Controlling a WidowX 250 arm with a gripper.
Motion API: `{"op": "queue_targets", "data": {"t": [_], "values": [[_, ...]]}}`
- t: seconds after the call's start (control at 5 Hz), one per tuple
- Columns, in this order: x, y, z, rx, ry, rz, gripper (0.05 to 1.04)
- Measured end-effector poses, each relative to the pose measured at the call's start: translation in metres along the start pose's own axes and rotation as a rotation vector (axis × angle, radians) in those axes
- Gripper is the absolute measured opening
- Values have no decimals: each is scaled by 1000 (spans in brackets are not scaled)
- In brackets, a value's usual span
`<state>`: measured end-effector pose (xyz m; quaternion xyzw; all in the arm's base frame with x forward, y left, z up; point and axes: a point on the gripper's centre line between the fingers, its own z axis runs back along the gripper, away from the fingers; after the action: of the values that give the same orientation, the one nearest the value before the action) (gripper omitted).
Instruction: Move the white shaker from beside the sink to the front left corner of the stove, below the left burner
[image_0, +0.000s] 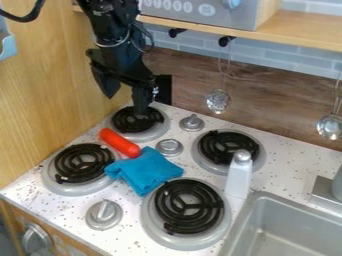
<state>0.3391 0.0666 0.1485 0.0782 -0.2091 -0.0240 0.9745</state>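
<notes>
One black gripper (125, 104), hanging above the far left burner (137, 120) at the stove's back corner; jaws parted, nothing between them. One red sausage-shaped piece (119, 143), lying slantwise between the far left burner and the near left burner (83, 163), its lower end against the cloth. One blue cloth (144, 171), crumpled, lying among the burners, its left edge at the near left burner's rim and its right side beside the near right burner (189, 206). One white bottle (239, 176) with a greyish rounded top, upright between the far right burner (229, 148) and the sink. Four burners in all, black coils in grey pans, set in a speckled white counter (59, 215). Three grey knobs on top: one (192, 122) at the back, one (169, 146) near the middle, one (104, 214) at the front. One grey sink (289, 240), right. Two metal utensils, one a perforated ladle (218, 100), hanging before the back wall.
</notes>
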Motion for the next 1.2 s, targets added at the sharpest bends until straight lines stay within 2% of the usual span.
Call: {"op": "queue_targets", "data": {"t": [0.2,0.8,1.0,1.2], "values": [[-6,-2,-8,-7,30,-2,1005],[-6,-2,-9,-9,33,-1,1005],[1,-19,-19,-68,2,-5,1005],[15,-46,-17,-129,-66,-20,1005]]}}
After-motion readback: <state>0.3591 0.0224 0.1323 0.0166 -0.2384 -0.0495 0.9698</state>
